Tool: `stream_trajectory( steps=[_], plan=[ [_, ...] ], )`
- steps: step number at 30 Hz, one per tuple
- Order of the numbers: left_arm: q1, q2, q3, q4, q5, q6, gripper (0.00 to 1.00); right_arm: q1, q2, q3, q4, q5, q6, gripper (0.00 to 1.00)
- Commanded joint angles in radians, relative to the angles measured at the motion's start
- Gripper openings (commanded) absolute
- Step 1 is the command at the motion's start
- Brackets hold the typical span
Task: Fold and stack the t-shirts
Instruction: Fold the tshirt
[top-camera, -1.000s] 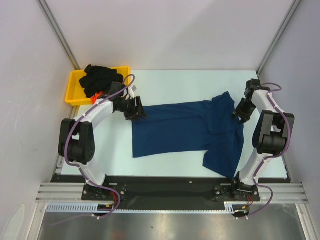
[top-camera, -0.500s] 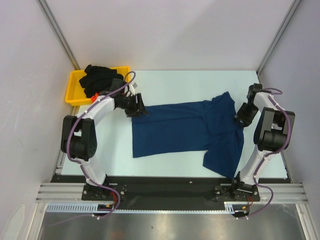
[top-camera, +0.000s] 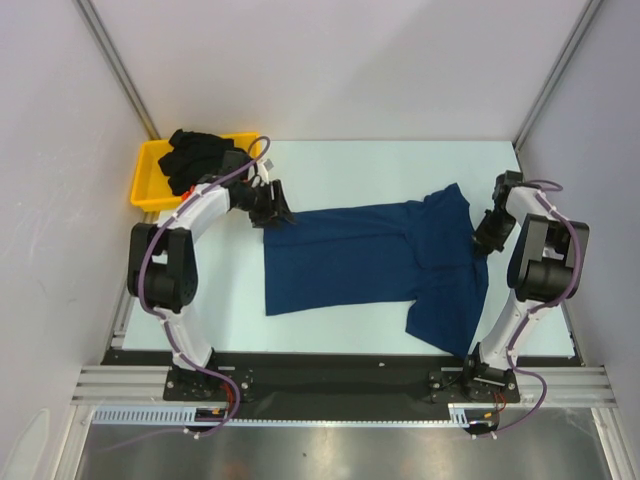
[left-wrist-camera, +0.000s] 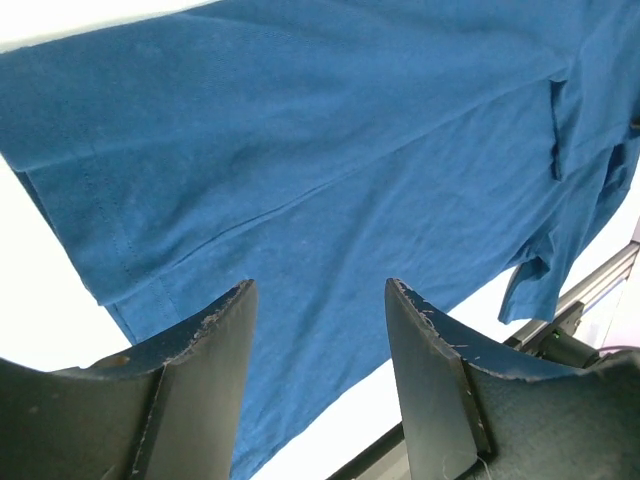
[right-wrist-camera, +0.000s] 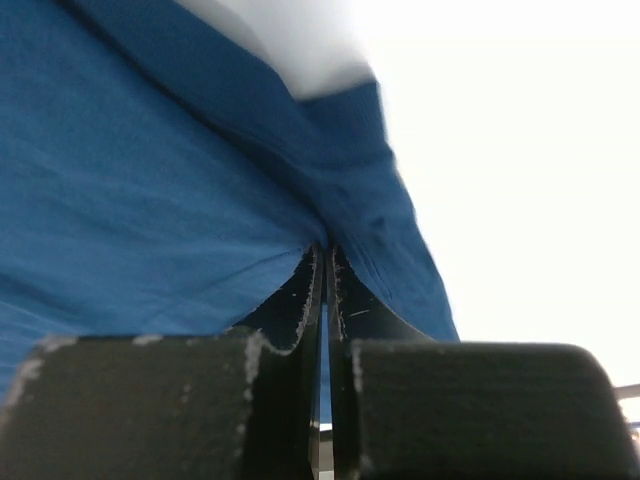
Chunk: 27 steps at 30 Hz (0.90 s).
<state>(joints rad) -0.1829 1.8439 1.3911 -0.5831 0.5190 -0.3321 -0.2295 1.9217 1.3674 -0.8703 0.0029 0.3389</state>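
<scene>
- Since the earlier frame, the left gripper (top-camera: 272, 208) has drawn back toward the far-left corner of the navy t-shirt (top-camera: 360, 260), and the right gripper (top-camera: 482, 230) has shifted a little toward its own base.
- This t-shirt lies spread across the middle of the table (top-camera: 330, 165), with the hem to the left and the sleeves to the right.
- Jaws of the left gripper are spread and hold nothing. They hover above the hem.
- Jaws of the right gripper are pressed together. Blue cloth gathers at their tips, so they seem to pinch the right edge.
- I judge the step to be straightening the t-shirt after its far side was folded in.
- Next, the left gripper should go down and close on the hem corner.
- A black t-shirt (top-camera: 200, 155) waits in the yellow tray (top-camera: 143, 185).
</scene>
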Motion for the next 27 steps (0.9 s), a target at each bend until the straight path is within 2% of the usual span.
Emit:
stream_trajectory(
  steps=[1, 7, 9, 14, 16, 18, 19, 23, 25, 26, 27],
  plan=[
    [0.007, 0.020, 0.036, 0.028, 0.022, -0.010, 0.60, -0.002, -0.110, -0.036, -0.044, 0.063, 0.002, 0.00],
    [0.010, 0.052, 0.059, 0.034, 0.027, -0.021, 0.60, -0.005, -0.213, -0.100, -0.064, 0.046, 0.048, 0.00],
    [0.010, 0.061, 0.069, 0.031, 0.026, -0.019, 0.60, -0.005, -0.242, -0.149, -0.020, 0.034, 0.054, 0.00],
    [0.020, 0.081, 0.092, 0.019, 0.026, -0.013, 0.60, -0.011, -0.190, -0.149, -0.016, 0.019, 0.055, 0.01],
    [0.023, 0.084, 0.100, 0.020, 0.022, -0.012, 0.60, -0.013, -0.196, -0.174, -0.004, 0.008, 0.064, 0.05],
    [0.030, 0.089, 0.109, 0.017, 0.022, -0.010, 0.60, -0.013, -0.208, -0.173, 0.004, 0.016, 0.069, 0.19],
    [0.033, 0.094, 0.114, 0.012, 0.021, -0.005, 0.60, -0.013, -0.205, -0.157, -0.001, 0.025, 0.068, 0.30],
    [0.036, 0.116, 0.134, 0.002, 0.009, -0.010, 0.60, -0.013, -0.162, 0.010, 0.007, 0.032, 0.061, 0.47],
    [0.037, 0.127, 0.143, 0.003, -0.005, -0.021, 0.60, -0.013, -0.121, 0.086, 0.085, 0.011, 0.087, 0.56],
    [0.036, 0.132, 0.144, 0.005, -0.011, -0.031, 0.60, -0.013, -0.109, 0.093, 0.138, 0.008, 0.092, 0.57],
    [0.036, 0.132, 0.143, 0.009, -0.019, -0.038, 0.59, -0.013, -0.087, 0.084, 0.269, -0.027, 0.100, 0.58]
  ],
)
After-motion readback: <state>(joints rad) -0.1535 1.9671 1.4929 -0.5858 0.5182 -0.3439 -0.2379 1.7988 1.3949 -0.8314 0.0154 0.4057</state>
